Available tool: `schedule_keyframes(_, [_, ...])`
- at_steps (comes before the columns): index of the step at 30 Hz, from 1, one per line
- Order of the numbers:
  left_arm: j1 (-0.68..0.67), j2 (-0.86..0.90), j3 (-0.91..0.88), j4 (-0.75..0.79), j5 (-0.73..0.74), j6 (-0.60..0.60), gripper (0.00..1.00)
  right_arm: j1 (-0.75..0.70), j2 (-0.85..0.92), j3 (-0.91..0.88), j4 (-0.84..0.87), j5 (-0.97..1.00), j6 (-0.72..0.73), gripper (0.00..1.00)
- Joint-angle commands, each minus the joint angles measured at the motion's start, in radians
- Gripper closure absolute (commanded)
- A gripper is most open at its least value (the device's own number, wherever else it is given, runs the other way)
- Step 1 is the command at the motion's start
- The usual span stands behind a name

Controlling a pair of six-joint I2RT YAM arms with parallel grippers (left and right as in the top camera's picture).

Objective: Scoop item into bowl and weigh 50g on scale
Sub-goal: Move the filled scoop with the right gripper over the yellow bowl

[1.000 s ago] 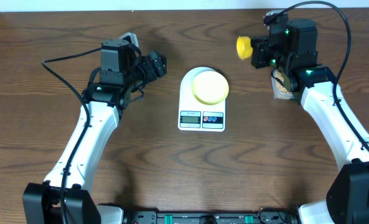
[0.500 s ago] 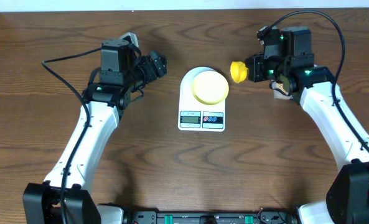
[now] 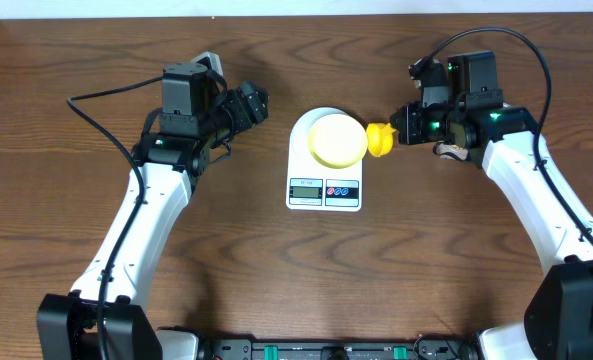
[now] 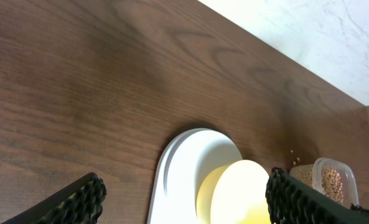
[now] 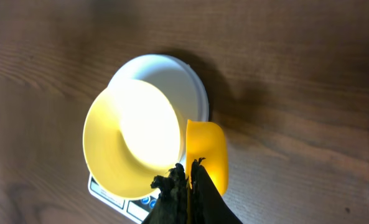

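Scoop now just beside bowl

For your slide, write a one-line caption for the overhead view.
Right gripper holds the yellow scoop beside the bowl on the scale; left gripper hangs open to the side.

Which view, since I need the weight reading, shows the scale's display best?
Overhead: the display faces the camera unobstructed, though digits are too small to read. Left wrist shows only the scale platform and bowl; right wrist catches just the front edge under the bowl.
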Motion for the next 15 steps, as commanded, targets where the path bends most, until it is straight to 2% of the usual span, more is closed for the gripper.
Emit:
schedule_keyframes(1, [-0.001,-0.014,0.007,0.0,-0.01,0.025,0.16,0.005,-0.03,0.013,-0.025,-0.021,0.011,0.99])
schedule_keyframes(15, [-0.001,-0.014,0.007,0.0,-0.01,0.025,0.16,0.004,-0.053,0.013,-0.103,-0.021,0.007,0.99])
